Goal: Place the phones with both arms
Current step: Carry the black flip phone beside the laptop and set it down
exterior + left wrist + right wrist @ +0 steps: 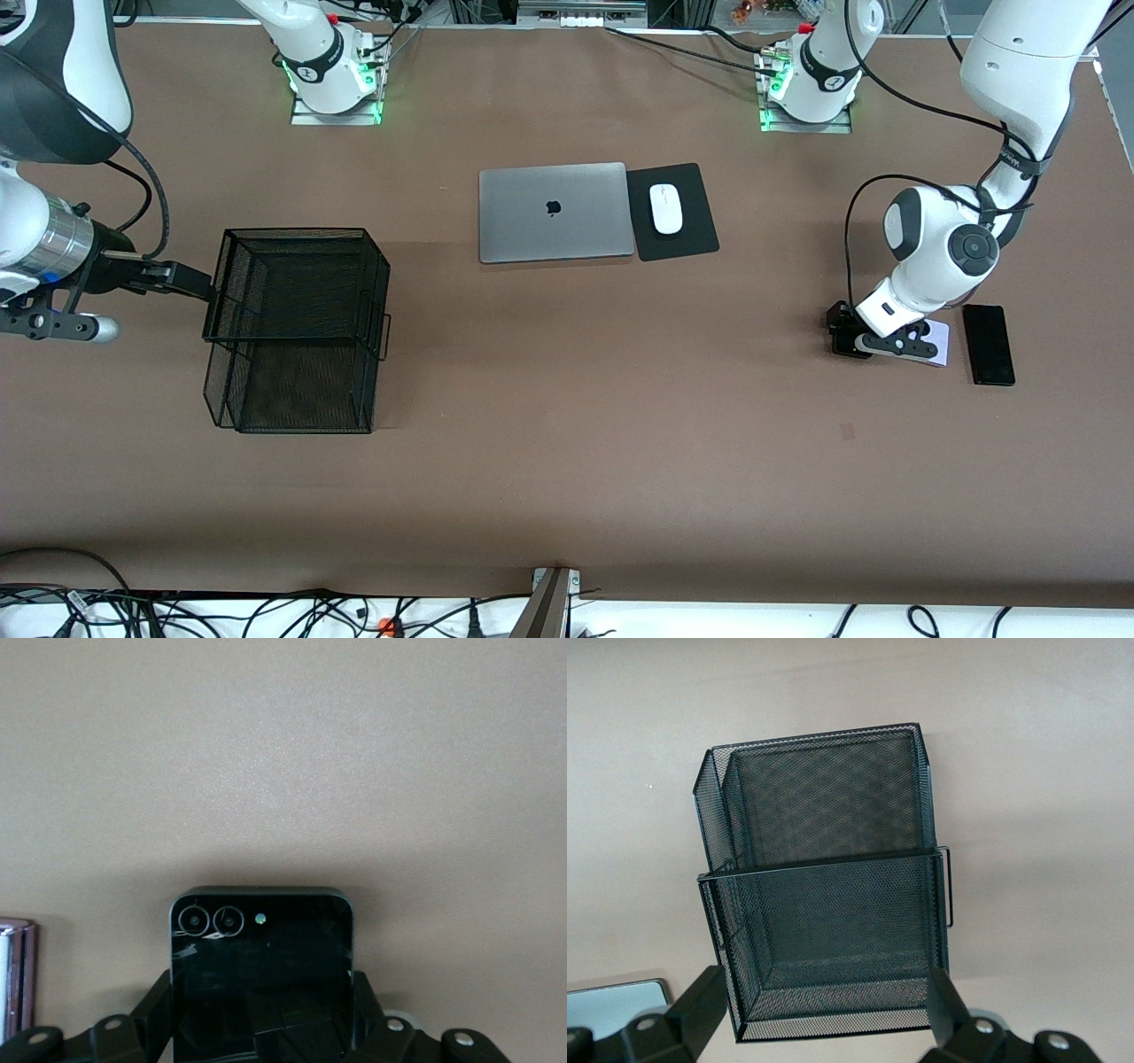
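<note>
A small squarish black phone (261,948) with two camera lenses lies flat on the brown table toward the left arm's end. My left gripper (846,341) (261,997) is down on it and shut, its fingers (152,1010) pressed against the phone's two sides. Beside it the lilac phone (939,344) is partly hidden under the left wrist. The long black slab (988,344) lies alongside. My right gripper (197,282) (824,992) stands open at the right arm's end of a black mesh basket (297,332) (824,886), with both fingers high above the table.
A closed grey laptop (554,213) (616,1001) lies mid-table near the arms' bases. Beside it a white mouse (666,208) rests on a black pad (691,237). Cables run along the table's front edge.
</note>
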### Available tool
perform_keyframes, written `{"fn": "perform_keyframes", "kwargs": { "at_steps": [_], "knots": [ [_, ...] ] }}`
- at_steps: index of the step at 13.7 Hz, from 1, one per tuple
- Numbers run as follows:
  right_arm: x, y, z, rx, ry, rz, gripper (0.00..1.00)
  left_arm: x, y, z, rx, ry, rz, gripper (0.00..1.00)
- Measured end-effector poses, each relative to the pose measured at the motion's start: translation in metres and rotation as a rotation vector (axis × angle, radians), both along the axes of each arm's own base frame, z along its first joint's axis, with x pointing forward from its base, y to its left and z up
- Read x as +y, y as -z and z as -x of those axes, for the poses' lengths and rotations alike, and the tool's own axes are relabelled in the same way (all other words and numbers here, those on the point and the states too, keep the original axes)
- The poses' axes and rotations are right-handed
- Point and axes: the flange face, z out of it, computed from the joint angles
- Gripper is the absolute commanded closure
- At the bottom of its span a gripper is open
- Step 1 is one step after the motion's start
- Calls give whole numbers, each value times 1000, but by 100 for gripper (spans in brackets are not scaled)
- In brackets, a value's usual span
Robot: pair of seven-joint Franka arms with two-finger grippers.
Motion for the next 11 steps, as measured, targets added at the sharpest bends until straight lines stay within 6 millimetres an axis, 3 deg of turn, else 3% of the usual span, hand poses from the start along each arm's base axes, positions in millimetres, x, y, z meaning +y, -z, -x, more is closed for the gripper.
{"fn": "perform_keyframes", "kwargs": {
  "at_steps": [3,6,9,11],
  "knots": [
    [0,0,0,0,0,0,0,-2,-5,-11,60,-14,3,100],
    [0,0,0,0,0,0,0,-23,-33,-40,123,-36,9,100],
    [0,0,0,0,0,0,0,-70,-65,-65,121,-54,5,100],
    [0,0,0,0,0,0,0,-123,-74,-67,113,-77,0,100]
  ]
}}
